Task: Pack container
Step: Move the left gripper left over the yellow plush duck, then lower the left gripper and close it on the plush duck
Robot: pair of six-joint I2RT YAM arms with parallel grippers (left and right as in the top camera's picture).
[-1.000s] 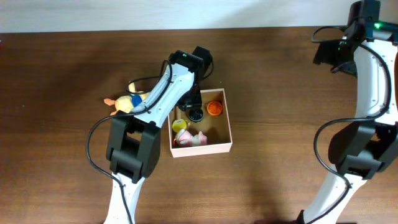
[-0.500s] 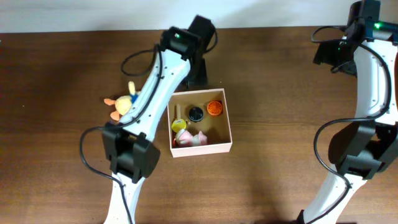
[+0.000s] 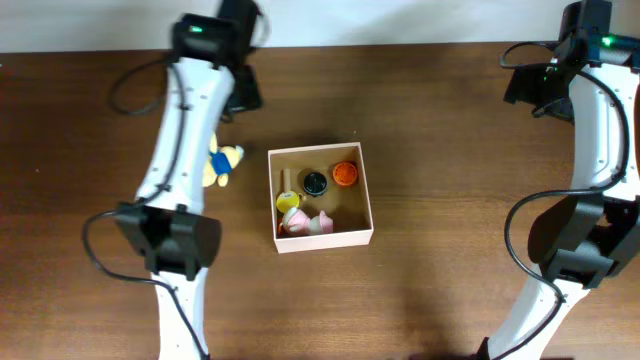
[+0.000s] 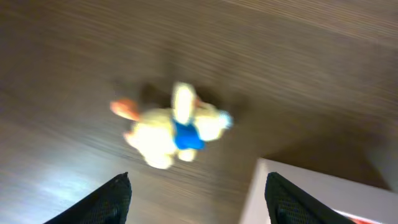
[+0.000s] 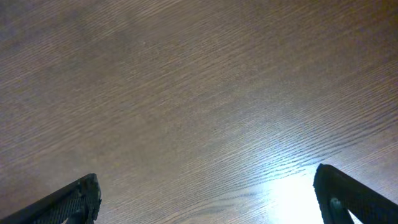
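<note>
The container [image 3: 325, 241], a square cardboard box with white walls and a tan inside, stands mid-table. It holds an orange disc [image 3: 346, 174], a black disc [image 3: 316, 183], a yellow piece [image 3: 289, 202] and a pink-white toy [image 3: 305, 224]. A yellow plush toy with a blue patch [image 3: 223, 163] lies on the table left of the box; it also shows, blurred, in the left wrist view [image 4: 174, 127]. My left gripper [image 3: 244, 92] is open and empty, up and back from the plush [image 4: 202, 208]. My right gripper [image 3: 526, 85] is open and empty at the far right [image 5: 211, 205].
The white corner of the container [image 4: 311, 196] shows at the lower right of the left wrist view. The right wrist view shows only bare brown wooden table [image 5: 186, 93]. A pale wall edge runs along the table's far side [image 3: 400, 20].
My left arm has lifted out of the container and swung back and to the left, passing over the plush toy. The black disc stays in the box. The right arm has not moved.
</note>
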